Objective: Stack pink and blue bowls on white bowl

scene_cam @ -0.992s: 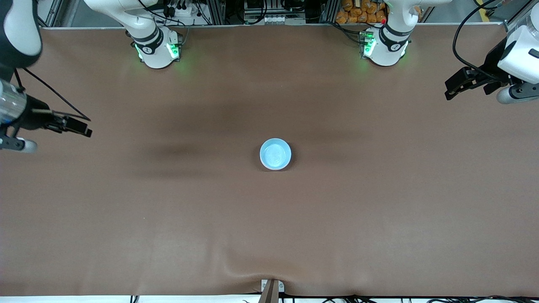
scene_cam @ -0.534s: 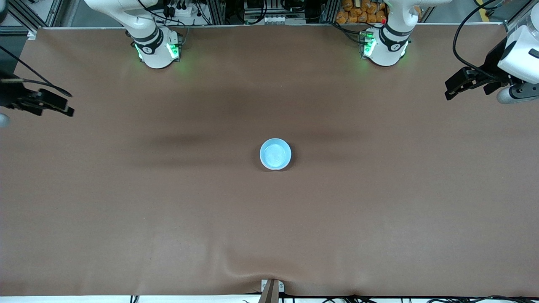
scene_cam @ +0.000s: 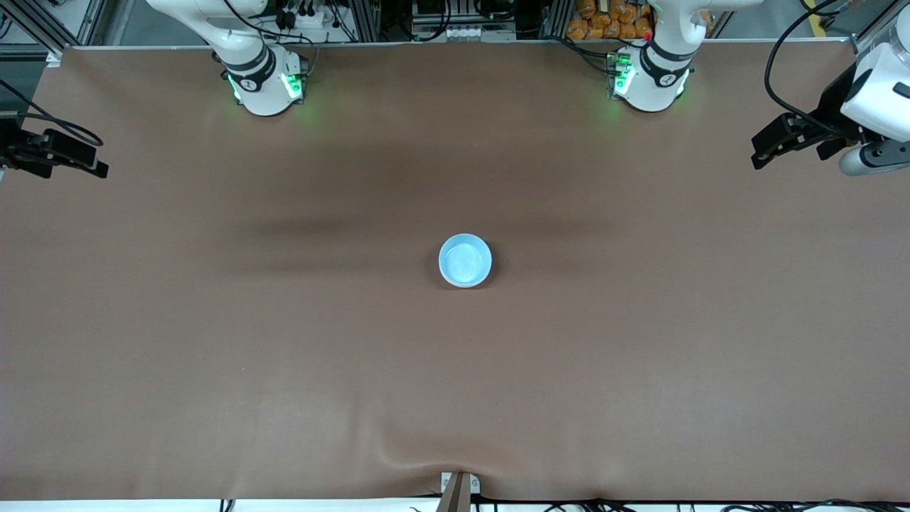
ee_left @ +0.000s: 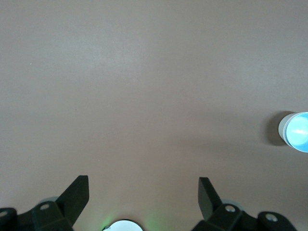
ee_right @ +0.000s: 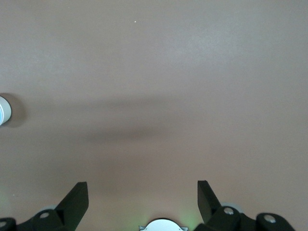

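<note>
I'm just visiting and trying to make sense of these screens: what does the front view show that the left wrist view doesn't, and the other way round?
Only the front view shows both arm bases, the right gripper over its end of the table, and the whole blue bowl mid-table. Only the left wrist view shows the left gripper close up, fingers spread open and holding nothing. Both show the brown table and the blue bowl.
</note>
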Controlling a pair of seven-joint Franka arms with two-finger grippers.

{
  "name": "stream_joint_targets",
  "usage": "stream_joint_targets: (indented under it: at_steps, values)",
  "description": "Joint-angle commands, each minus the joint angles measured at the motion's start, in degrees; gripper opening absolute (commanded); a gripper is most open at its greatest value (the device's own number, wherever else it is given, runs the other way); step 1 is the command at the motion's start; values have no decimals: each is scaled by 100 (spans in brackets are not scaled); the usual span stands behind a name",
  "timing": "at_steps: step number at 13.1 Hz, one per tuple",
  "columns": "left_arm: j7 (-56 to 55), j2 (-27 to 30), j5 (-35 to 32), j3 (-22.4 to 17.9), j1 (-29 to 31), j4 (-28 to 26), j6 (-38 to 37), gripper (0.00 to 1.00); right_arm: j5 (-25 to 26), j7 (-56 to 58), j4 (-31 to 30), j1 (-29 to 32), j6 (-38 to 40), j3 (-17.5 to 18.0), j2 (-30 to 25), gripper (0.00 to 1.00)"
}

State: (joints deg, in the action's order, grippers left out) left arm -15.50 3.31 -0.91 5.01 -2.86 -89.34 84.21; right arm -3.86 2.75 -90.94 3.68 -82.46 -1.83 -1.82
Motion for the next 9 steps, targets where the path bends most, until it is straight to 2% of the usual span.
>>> stream_joint_targets:
  at_steps: [1,3,9]
  values:
    - [109,143,56,9,31,-83,52,100,384,-239,-3,204,72,437,-178,100]
    - [117,108,47,18,31,-22,52,100,527,-398,-3,221,63,596,-178,100]
    - [91,90,47,18,13,75,34,100,527,-398,-3,212,-69,570,-161,100]
